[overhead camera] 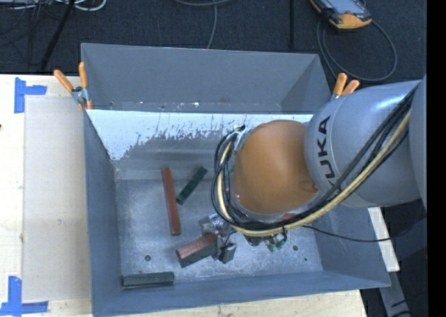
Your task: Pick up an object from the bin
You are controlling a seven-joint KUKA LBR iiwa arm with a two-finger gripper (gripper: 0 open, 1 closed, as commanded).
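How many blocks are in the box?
4: a long red bar left of middle, a dark green block beside it, a reddish block by the gripper, a dark bar at the near wall. The arm may hide more.

Matt, scuffed grey metal bin [195,82]; reddish stick [171,200], perhaps wood; smooth orange cover [268,166].

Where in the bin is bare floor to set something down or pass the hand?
Bare floor: the strip between the bin's left wall and the red-brown stick; also the front right corner. Crowded at the hand: a brown block lies beside it, a short dark green bar just behind.
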